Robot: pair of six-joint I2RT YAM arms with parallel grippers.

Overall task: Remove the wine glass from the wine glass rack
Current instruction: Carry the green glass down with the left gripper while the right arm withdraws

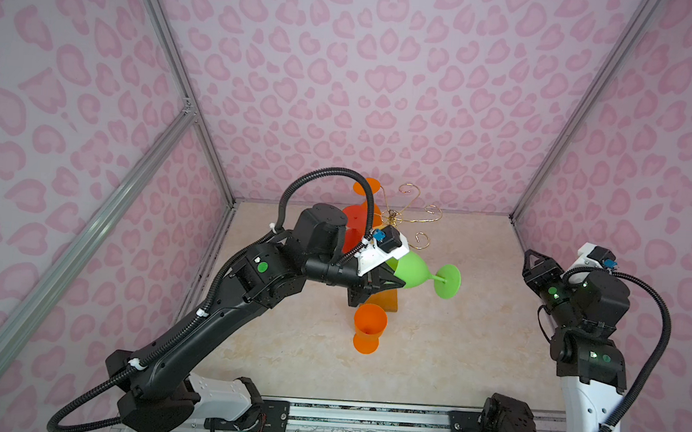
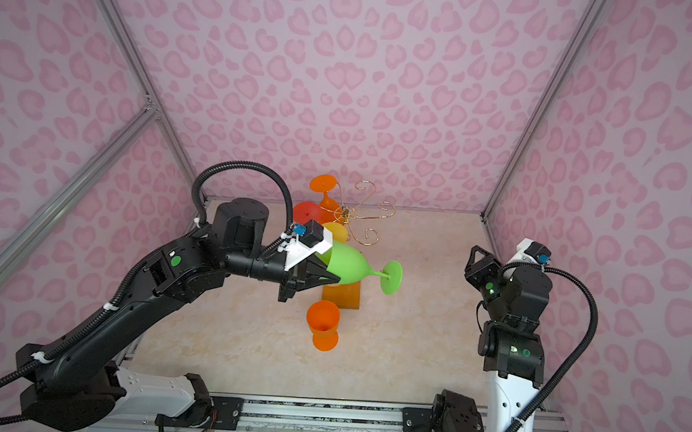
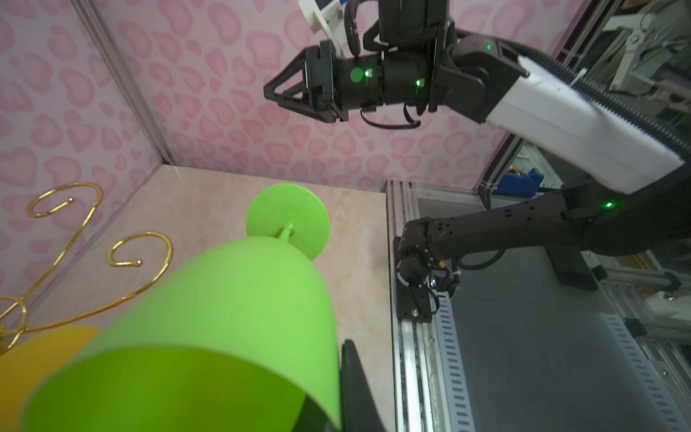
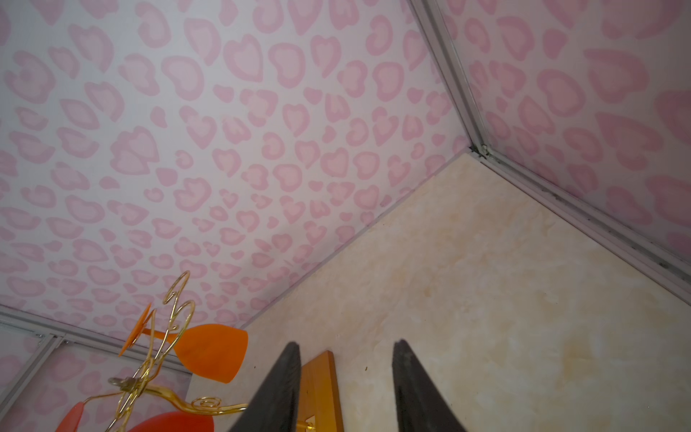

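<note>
No legible text, brand, number or sign in any view.

Left of the wine glass rack (image 1: 386, 301): left arm (image 1: 220, 325) bears a plain green round sticker (image 1: 263, 267) and a small white label (image 1: 256, 258), print too small to read.

Right of the rack: right arm (image 1: 592, 309) bears a blank green sticker (image 1: 606, 358).

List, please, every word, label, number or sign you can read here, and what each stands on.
No text is legible.
White label on the left arm: too small to read.
Green sticker on the right arm: a plain dot, no lettering.
Green wine glass and wine glass rack: unmarked.
</note>
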